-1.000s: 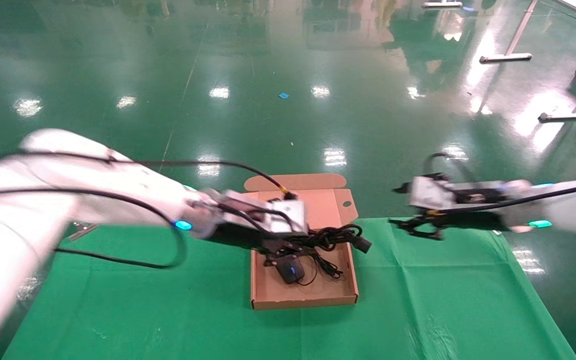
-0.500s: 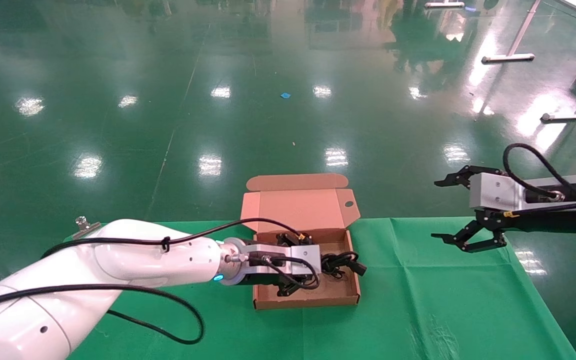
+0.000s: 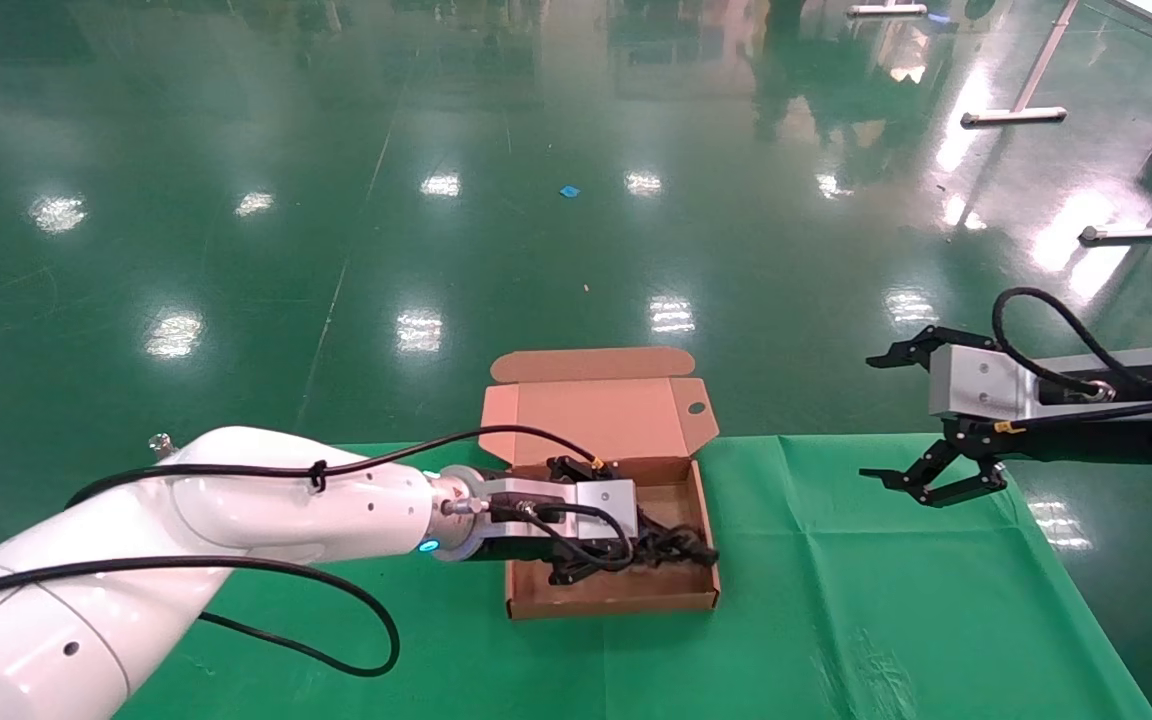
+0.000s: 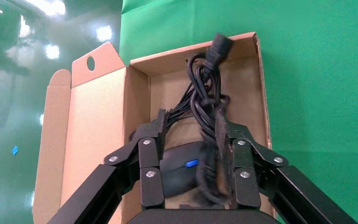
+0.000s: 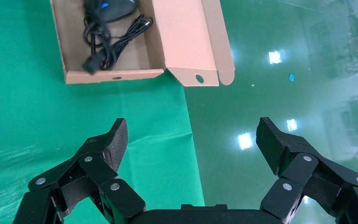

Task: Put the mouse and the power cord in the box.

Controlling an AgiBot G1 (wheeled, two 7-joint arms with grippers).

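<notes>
Item: box (image 3: 538,598), lid open, holding mouse (image 4: 182,168) and cord (image 4: 205,100). Left gripper (image 4: 193,179) inside, fingers parted around both, not clamping. Right gripper (image 3: 911,420) open, idle aside. We judge placement done; next, lift clear.

No text, label, brand or number can be read in any view. No sign is seen.
</notes>
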